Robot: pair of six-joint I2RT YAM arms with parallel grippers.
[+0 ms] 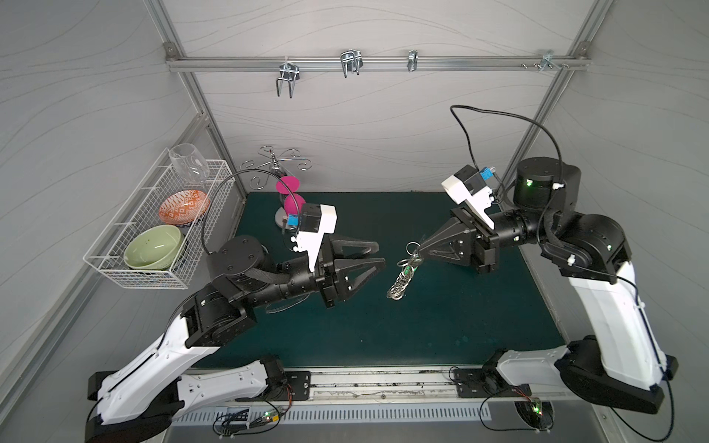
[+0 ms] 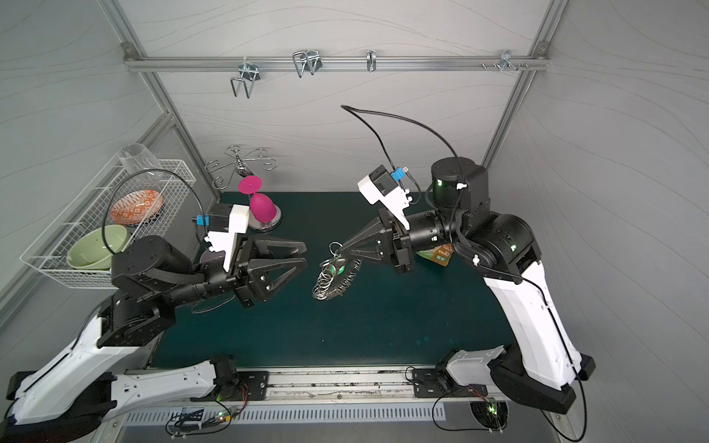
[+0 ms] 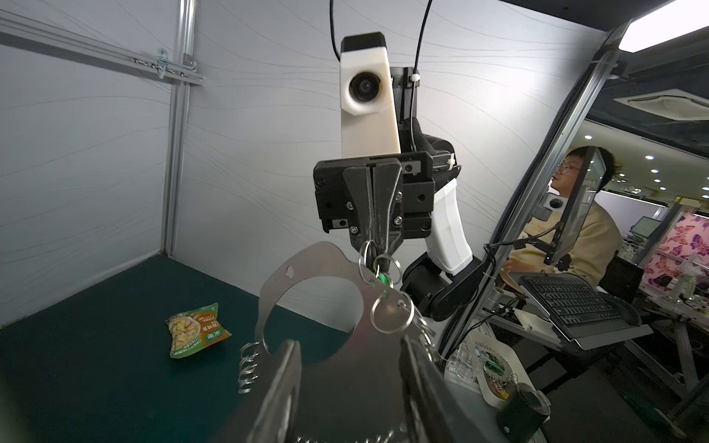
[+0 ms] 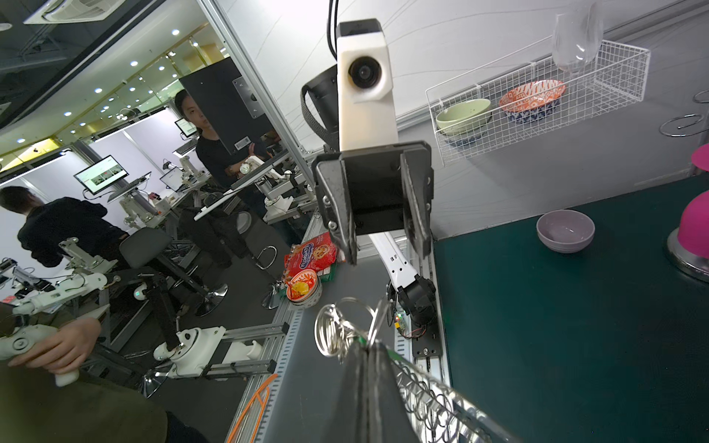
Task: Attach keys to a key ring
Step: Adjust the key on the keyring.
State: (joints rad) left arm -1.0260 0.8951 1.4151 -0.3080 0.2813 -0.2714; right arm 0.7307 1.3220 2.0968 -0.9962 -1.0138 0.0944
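The key ring [image 3: 307, 264], a flat grey oval plate with small wire rings along its rim, hangs in the air over the green mat [image 1: 383, 326]. It shows nearly edge-on in the top left view. My right gripper [image 1: 420, 251] [image 3: 374, 245] [image 4: 366, 345] is shut on its upper rim, among the rings. The keys, a small green piece [image 3: 381, 277] [image 2: 339, 268], hang just below those fingertips. My left gripper [image 1: 381, 255] [image 2: 305, 254] [image 4: 386, 256] stands open beside the plate, a small gap away. In the left wrist view the plate's lower part shows between its open fingers [image 3: 284, 383].
A green-orange snack packet [image 3: 197, 330] [image 2: 439, 255] lies on the mat under the right arm. A purple bowl [image 4: 565, 230] stands under the left arm, and a pink glass on a metal stand [image 1: 293, 203] at the back left. A white wire basket [image 1: 161, 230] with bowls hangs on the left wall.
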